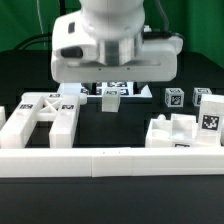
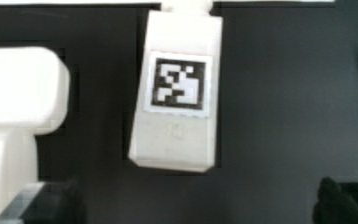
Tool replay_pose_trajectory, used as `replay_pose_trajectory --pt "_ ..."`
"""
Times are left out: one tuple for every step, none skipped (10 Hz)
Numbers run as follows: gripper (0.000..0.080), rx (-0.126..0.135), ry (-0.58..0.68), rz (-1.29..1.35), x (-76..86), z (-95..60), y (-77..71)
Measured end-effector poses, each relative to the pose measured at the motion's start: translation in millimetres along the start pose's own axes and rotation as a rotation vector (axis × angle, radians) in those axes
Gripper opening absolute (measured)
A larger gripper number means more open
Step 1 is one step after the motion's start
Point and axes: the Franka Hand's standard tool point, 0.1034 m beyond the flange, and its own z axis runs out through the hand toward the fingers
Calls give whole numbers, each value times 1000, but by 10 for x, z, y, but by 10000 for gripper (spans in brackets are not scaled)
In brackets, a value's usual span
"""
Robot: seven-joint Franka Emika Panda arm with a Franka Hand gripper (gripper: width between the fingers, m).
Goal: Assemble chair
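A small white chair leg (image 1: 111, 98) with a black-and-white tag lies on the black table just under my gripper (image 1: 112, 78). In the wrist view the leg (image 2: 176, 95) shows as a long white block with its tag facing the camera. My gripper (image 2: 197, 205) is open and empty. Its dark fingertips (image 2: 48, 202) stand wide apart at the frame's edge and are not touching the leg. The cross-braced chair frame (image 1: 45, 115) lies at the exterior view's left. A white part's rounded edge (image 2: 16, 100) shows beside the leg in the wrist view.
Two small tagged white cubes (image 1: 173, 97) (image 1: 203, 98) and a larger blocky white part (image 1: 185, 132) lie at the exterior view's right. The marker board (image 1: 120, 88) lies behind the leg. The long low white rail (image 1: 110, 162) runs along the front.
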Motion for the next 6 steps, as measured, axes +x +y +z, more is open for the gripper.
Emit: replay_pose_trajectory --pt "649 6 -78 1 -40 22 -2" --pt "649 6 -113 2 -16 31 1" --pt "649 15 -190 9 -65 67 3" --pt "649 20 -243 33 -58 121 32" --pt "649 19 -250 34 -46 163 21" --pt "649 17 -240 32 -36 178 10"
